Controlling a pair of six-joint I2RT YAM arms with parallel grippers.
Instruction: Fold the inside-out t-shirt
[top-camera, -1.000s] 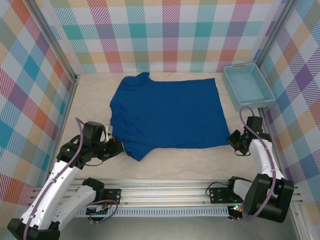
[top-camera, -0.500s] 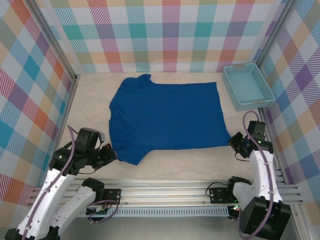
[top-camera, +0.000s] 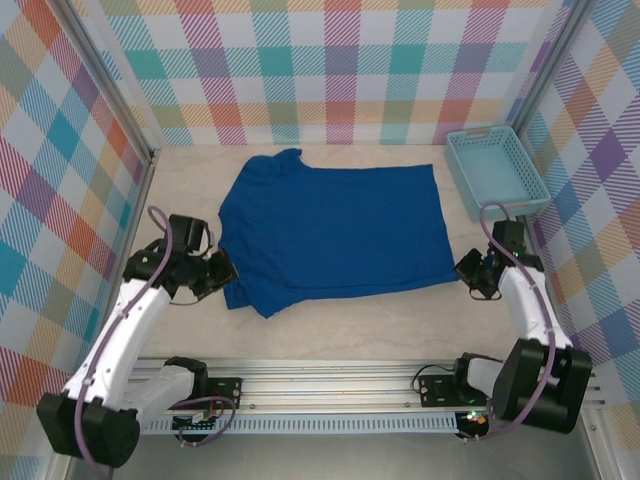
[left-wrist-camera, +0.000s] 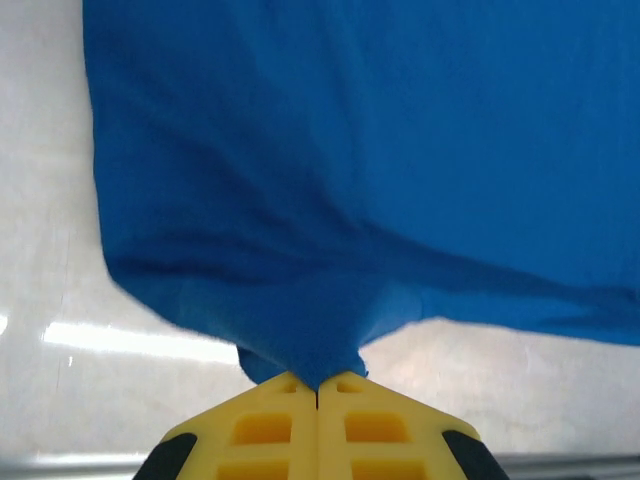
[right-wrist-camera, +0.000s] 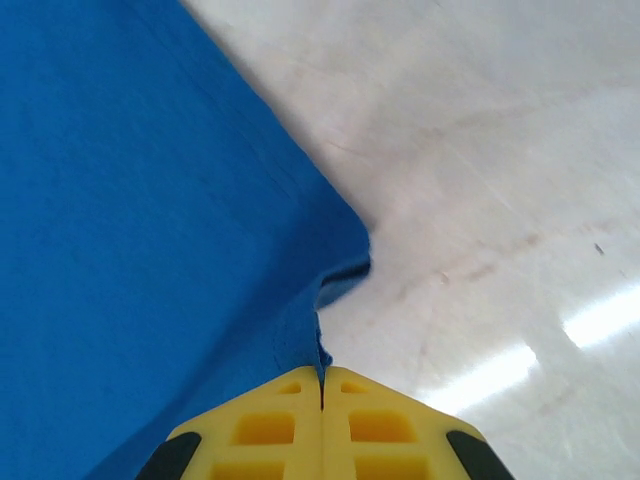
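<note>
T-shirt (top-camera: 335, 235), royal-blue, lies spread flat beside the light-blue basket (top-camera: 460, 172). We judge it limp and light (it sags where lifted), so edges suit gripping: left gripper (left-wrist-camera: 317, 385) pinches the sleeve (top-camera: 255, 298) farthest from the basket, right gripper (right-wrist-camera: 321, 375) a hem corner (right-wrist-camera: 345, 235) on the basket's side.

Matt blue cloth t-shirt (top-camera: 335, 230), glossy pale table (top-camera: 400, 320), plastic basket (top-camera: 497, 172)

Left gripper (top-camera: 224, 274) and right gripper (top-camera: 468, 270) are raised above the table, each clamped on the t-shirt (top-camera: 335, 230).
</note>
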